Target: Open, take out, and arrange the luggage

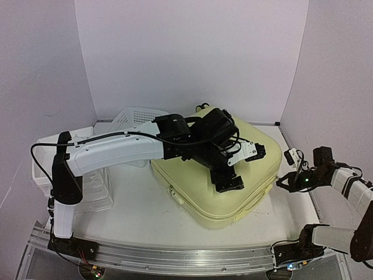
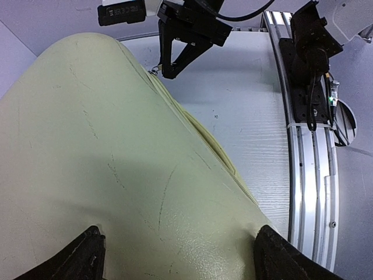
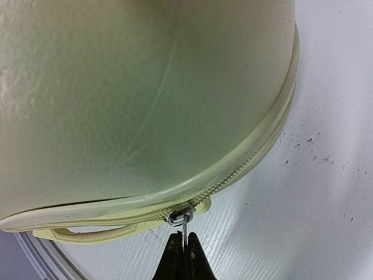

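Suitcase (image 1: 198, 195) lies shut on bench (image 1: 134, 224); right hand (image 3: 185, 235) pinches zipper pull (image 3: 181, 218) at three o'clock; left hand (image 1: 228, 184) splayed above it.

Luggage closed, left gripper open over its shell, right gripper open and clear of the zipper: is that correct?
Not quite: the right gripper is shut on the zipper pull of the luggage, as the right wrist view shows. The rest stands.
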Action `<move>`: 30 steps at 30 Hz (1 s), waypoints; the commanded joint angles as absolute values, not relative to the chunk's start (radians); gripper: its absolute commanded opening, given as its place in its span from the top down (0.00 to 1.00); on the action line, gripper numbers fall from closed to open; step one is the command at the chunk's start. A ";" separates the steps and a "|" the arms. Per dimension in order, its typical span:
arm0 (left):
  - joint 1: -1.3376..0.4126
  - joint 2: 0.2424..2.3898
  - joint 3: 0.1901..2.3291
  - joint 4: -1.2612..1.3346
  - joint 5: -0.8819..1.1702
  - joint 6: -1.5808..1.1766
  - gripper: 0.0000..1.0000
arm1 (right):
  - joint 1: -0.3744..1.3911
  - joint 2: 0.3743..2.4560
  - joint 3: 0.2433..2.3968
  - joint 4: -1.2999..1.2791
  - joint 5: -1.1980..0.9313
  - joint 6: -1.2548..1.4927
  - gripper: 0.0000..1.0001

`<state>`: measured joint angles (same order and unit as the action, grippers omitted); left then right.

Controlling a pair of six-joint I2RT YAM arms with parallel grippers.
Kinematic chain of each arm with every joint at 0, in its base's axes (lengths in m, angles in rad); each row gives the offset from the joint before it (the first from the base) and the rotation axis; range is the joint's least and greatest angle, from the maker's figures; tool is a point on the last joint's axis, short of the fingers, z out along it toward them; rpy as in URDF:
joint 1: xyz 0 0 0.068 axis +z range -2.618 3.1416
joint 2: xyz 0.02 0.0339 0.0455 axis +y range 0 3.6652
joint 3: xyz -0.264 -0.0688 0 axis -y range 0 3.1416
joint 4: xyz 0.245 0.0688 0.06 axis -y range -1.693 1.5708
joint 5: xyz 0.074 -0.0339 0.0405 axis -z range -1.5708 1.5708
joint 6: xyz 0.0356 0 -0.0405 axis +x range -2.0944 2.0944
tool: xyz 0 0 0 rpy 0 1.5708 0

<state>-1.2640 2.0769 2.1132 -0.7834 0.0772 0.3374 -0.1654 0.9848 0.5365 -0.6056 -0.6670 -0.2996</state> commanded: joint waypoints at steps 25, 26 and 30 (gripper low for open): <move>-1.251 1.962 1.906 -0.843 0.031 0.306 0.14 | -0.397 1.484 0.939 -0.411 -0.961 -0.723 1.00; -1.244 1.959 1.925 -0.851 0.048 0.301 0.13 | -0.392 1.477 0.928 -0.411 -0.979 -0.738 1.00; -1.228 1.946 1.992 -0.886 0.120 0.285 0.09 | -0.356 1.443 0.882 -0.396 -1.002 -0.707 1.00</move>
